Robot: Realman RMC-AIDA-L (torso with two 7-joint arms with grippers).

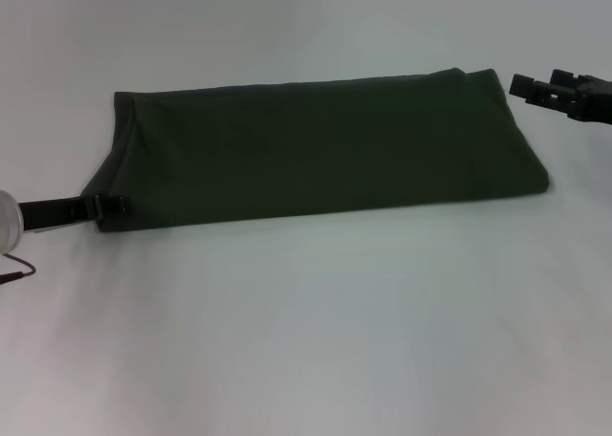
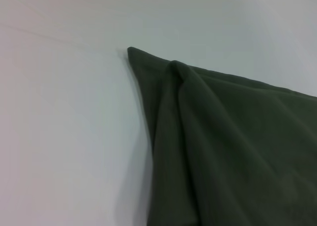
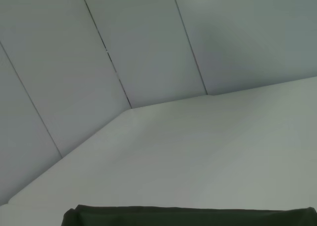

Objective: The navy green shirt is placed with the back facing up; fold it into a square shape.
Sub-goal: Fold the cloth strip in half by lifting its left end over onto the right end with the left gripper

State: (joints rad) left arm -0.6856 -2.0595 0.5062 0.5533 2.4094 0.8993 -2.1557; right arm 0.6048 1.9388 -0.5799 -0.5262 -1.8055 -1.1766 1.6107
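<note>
You have one navy green shirt (image 1: 316, 154) lying across the middle of the white tabletop (image 1: 306, 340), folded into a long dark olive band with slanted ends, plain and unprinted, with a soft ridge of fabric at its left corner. Two claws are in view. The left claw (image 1: 113, 206) sits low at the shirt's near left corner, whether pinching the fabric you cannot tell, while the right claw (image 1: 532, 86) hovers just beyond the far right corner with its fingers fully parted, holding nothing.

Left gripper (image 1: 113, 205): black, slim, on a white rounded wrist; thin dark red cable below.
Right gripper (image 1: 532, 86): black, blocky, angular.
</note>
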